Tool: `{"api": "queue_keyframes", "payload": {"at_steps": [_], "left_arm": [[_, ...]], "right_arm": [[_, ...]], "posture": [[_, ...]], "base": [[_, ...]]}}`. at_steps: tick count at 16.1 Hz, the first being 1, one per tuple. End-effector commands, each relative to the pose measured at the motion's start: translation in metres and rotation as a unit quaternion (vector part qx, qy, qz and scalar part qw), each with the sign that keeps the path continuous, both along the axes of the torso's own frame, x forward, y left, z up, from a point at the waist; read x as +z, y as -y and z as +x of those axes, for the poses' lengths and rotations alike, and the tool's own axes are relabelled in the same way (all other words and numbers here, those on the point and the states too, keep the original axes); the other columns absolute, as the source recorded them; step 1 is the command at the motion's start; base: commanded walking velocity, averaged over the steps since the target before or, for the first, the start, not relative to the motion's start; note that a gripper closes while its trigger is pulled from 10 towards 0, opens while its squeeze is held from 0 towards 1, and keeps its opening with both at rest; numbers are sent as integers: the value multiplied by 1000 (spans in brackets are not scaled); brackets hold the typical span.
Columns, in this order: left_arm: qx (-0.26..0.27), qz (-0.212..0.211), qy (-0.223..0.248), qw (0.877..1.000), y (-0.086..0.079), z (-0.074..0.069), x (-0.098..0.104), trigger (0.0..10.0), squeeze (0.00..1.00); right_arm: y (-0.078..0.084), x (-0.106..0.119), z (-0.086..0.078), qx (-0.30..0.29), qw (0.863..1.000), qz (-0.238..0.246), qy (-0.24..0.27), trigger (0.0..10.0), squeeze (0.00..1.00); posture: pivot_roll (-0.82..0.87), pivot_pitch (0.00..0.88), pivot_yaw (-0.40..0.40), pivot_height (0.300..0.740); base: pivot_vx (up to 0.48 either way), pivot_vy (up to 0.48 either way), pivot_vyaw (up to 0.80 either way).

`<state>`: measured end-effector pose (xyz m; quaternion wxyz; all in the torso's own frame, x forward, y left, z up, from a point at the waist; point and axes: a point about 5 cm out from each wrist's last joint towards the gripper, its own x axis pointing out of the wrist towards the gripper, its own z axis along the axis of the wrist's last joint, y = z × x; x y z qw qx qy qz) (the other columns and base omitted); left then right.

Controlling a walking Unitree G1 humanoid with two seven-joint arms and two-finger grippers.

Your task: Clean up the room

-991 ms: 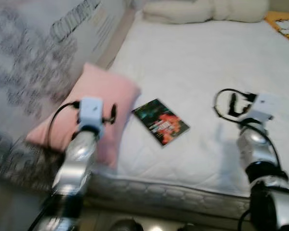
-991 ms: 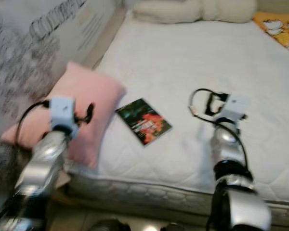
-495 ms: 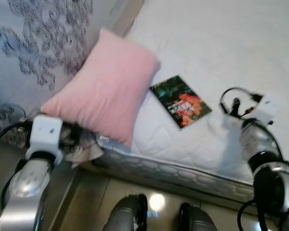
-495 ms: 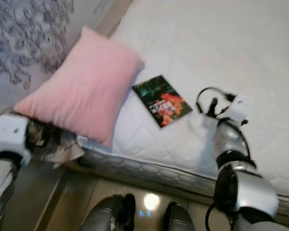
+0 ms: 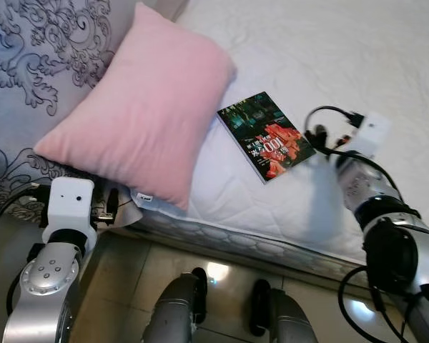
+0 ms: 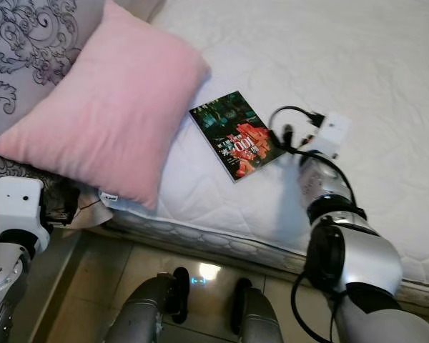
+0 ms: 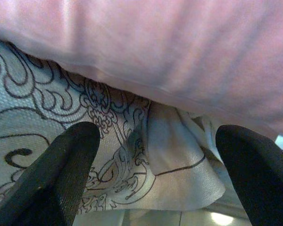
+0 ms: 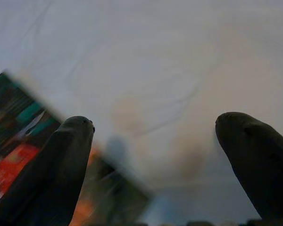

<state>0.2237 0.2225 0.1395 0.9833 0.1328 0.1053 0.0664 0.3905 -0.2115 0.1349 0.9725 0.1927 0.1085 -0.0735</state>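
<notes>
A pink pillow [image 5: 143,100] leans at the left edge of the white mattress [image 5: 343,57], its lower corner hanging over the bed's edge. A dark book [image 5: 266,134] with red-orange print lies flat just to the pillow's right. My right gripper [image 5: 320,139] hovers open low over the mattress at the book's right edge; the right wrist view shows the blurred book [image 8: 19,141] beside one finger. My left gripper [image 5: 113,211] is open, low at the bed's side under the pillow's [image 7: 179,47] overhanging corner, facing patterned cloth [image 7: 61,117].
A grey cloth with dark swirl patterns [image 5: 50,43] hangs along the left and drapes down beside the bed. Shiny tiled floor [image 5: 129,286] lies in front of the bed, with my own legs [image 5: 193,314] standing close to the mattress edge.
The view has tilted down toward the bed's edge. My left arm dropped from above the pillow to below its corner. My right gripper came closer to the book.
</notes>
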Motion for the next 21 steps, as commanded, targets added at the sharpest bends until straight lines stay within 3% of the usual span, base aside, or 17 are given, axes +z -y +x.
{"api": "queue_keyframes", "payload": {"at_steps": [1,2,4,8,9,11,13,15,19,21], "left_arm": [[8,0,-8,1000,0,-4,-1,10000,0],[16,-2,-12,1000,-1,-3,-2,10000,0],[27,-5,-13,1000,-3,-2,-2,10000,0],[31,-3,-10,999,-1,2,-3,10000,0],[31,-2,-7,1000,1,5,-3,10000,0],[29,0,-2,1000,4,10,-4,10000,0],[31,-1,0,1000,4,12,-4,10000,0],[38,-4,10,999,5,21,-4,10000,0],[44,-13,25,999,8,36,-5,10000,0],[38,-29,45,998,16,45,-2,10000,0]], "right_arm": [[-11,-5,0,18,999,40,-16,10000,157],[-30,-4,3,38,994,102,-17,10000,157],[-48,-1,6,50,987,153,-16,10000,157],[-71,2,8,90,983,160,-17,10000,153],[-82,4,9,111,981,159,-17,10000,149],[-120,12,9,181,969,167,-8,10000,149],[-134,16,8,204,962,179,-3,10000,149],[-165,23,3,260,945,197,4,10000,149],[-200,22,-8,328,920,216,2,10000,149],[-199,19,-10,340,917,208,7,10000,153]], "posture": [[322,378,-8,736],[334,373,-23,736],[337,369,-32,736],[324,357,-51,736],[316,353,-58,736],[303,337,-71,736],[297,325,-78,736],[276,289,-96,736],[241,236,-125,736],[231,206,-136,736]], "base": [[0,0,0],[0,0,0],[0,0,0],[0,0,0],[0,0,0],[0,0,0],[0,0,0],[0,0,0],[0,0,0],[0,0,0]]}}
